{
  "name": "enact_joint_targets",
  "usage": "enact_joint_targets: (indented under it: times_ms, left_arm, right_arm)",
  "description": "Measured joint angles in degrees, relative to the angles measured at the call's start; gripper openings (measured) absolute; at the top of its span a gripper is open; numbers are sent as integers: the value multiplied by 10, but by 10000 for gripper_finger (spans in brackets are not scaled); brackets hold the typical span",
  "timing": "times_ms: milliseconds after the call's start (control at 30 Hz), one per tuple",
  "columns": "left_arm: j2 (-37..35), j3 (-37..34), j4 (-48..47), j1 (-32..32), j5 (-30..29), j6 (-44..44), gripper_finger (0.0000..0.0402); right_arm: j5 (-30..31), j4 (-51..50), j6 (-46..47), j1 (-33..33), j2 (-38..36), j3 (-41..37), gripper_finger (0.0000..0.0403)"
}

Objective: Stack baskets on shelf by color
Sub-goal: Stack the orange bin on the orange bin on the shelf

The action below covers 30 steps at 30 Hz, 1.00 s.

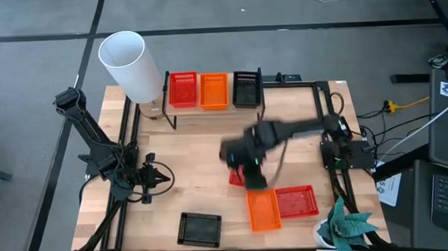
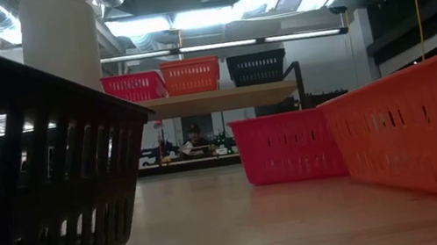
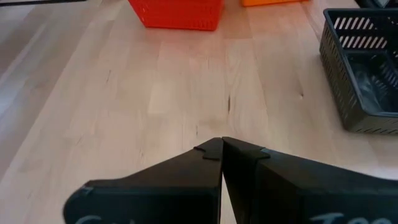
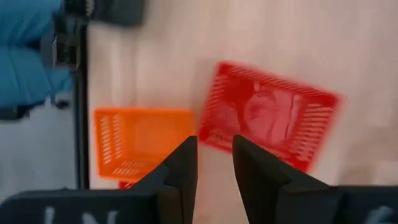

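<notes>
Baskets are lying in two groups. Three are sitting in a row on the shelf (image 1: 283,83) at the far edge of the table (image 1: 195,164): a red shelf basket (image 1: 182,89), an orange shelf basket (image 1: 213,90) just beside it, and a black shelf basket (image 1: 246,88) next along. In the low view the same three are standing on the light shelf board, with the tall white cylinder (image 1: 130,65) rising beside the red one.

Four more are showing on the tabletop. A small red basket (image 4: 267,115) is lying under the right arm near the middle of the table, mostly hidden by it in the high view. Nearer the front edge, an orange table basket (image 1: 262,209) and a red table basket (image 1: 296,201) are lying side by side, touching or nearly so. A black table basket (image 1: 199,229) is sitting apart from them, toward the left front.

The right gripper (image 4: 214,158) is hanging above the small red basket, its two fingers standing a little apart with nothing between them; bare wood is showing through the gap. The left gripper (image 3: 221,152) is waiting low over the left side of the table, fingers pressed together on nothing.

A green plant (image 1: 348,227) is sitting at the front right corner. A person's blue-clothed legs are showing at the edge of the right wrist view.
</notes>
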Motion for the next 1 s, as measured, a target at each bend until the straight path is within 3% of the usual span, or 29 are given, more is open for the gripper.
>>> enact_joint_targets:
  times_ms: [200,467,667,900,1000]
  left_arm:
    - [0,0,0,0,0,1,0]
    - [0,0,0,0,0,1,0]
    - [0,0,0,0,0,0,0]
    - [0,0,1,0,0,-2,0]
    - [0,0,1,0,0,-2,0]
  right_arm:
    - [22,98,28,129,1,-110,100]
    - [27,252,228,227,1,-254,100]
    - [27,332,330,268,1,-326,100]
    - [98,364,371,287,1,-367,100]
    - [102,370,380,287,1,-382,100]
